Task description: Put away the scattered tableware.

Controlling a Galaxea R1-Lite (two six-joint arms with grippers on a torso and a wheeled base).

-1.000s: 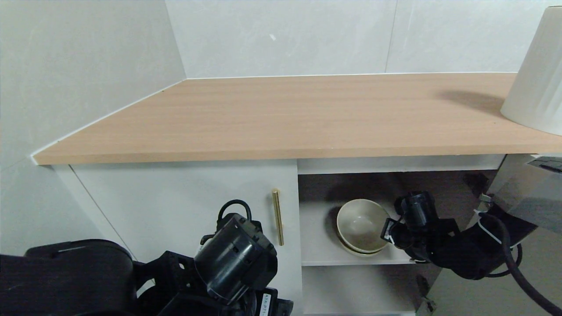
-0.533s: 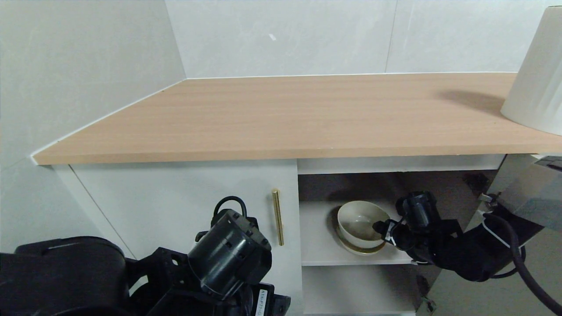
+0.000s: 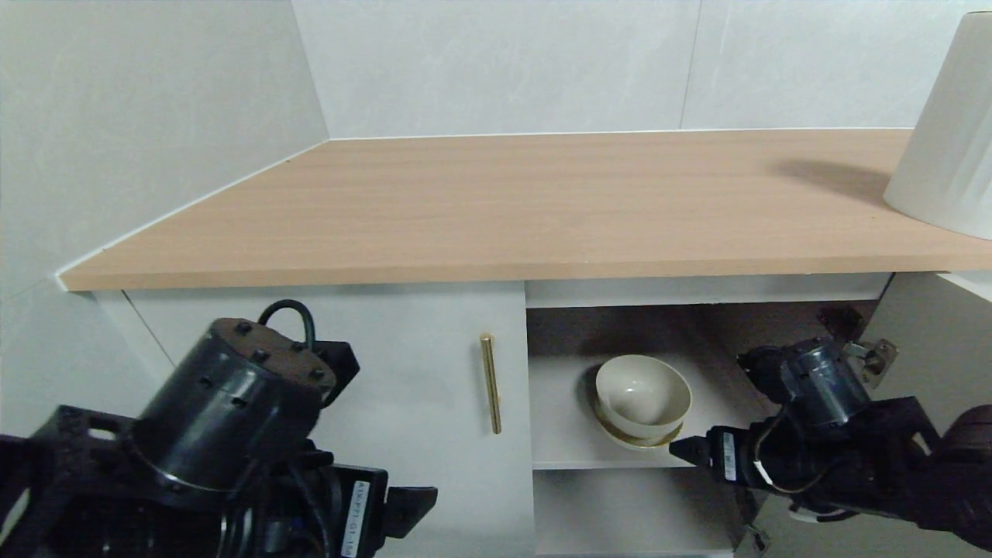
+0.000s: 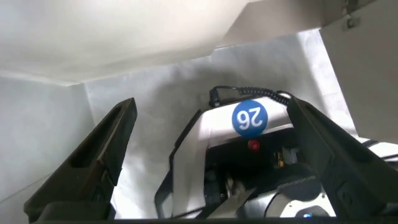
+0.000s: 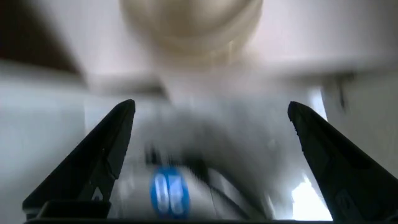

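Observation:
A cream bowl (image 3: 642, 394) sits upright on a shallow cream dish (image 3: 632, 440) on the upper shelf (image 3: 562, 434) of the open cabinet. My right gripper (image 3: 683, 451) is just outside the shelf's front edge, to the right of the bowl and apart from it. In the right wrist view the gripper (image 5: 208, 162) is open and empty, with the bowl (image 5: 189, 22) beyond the fingers. My left gripper (image 4: 211, 162) is open with nothing in it. In the head view the left gripper (image 3: 404, 505) is low in front of the closed left door.
The left cabinet door (image 3: 333, 364) is closed and has a gold handle (image 3: 489, 384). The right door (image 3: 926, 341) stands open on its hinge (image 3: 872, 358). A wooden countertop (image 3: 542, 201) lies above, with a white lampshade (image 3: 945, 132) at its right end. A lower shelf (image 3: 632, 508) lies below.
My right gripper let go of the bowl and drew back out of the cabinet. The bowl settled upright on the dish. My left arm rose and moved left.

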